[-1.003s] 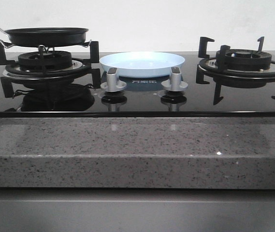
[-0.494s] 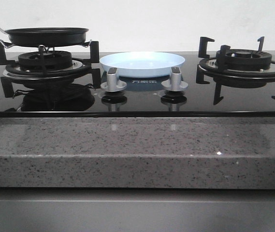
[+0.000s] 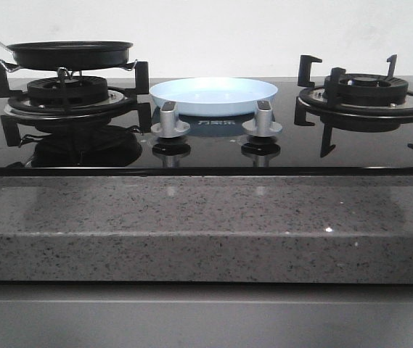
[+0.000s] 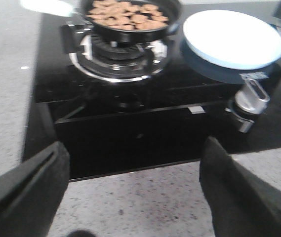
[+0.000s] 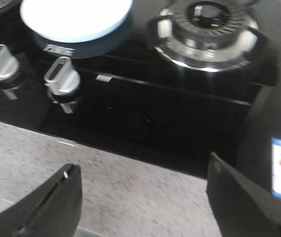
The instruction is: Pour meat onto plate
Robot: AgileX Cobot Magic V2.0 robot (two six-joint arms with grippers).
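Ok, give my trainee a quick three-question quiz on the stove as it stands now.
1. True or false: the meat already lies on the plate.
2. The frying pan sits on which burner, going by the front view: A left, B right?
3. Fill in: the left tool and right tool are both ____.

Key: 1 false, it is in the pan. 2 A. 3 open.
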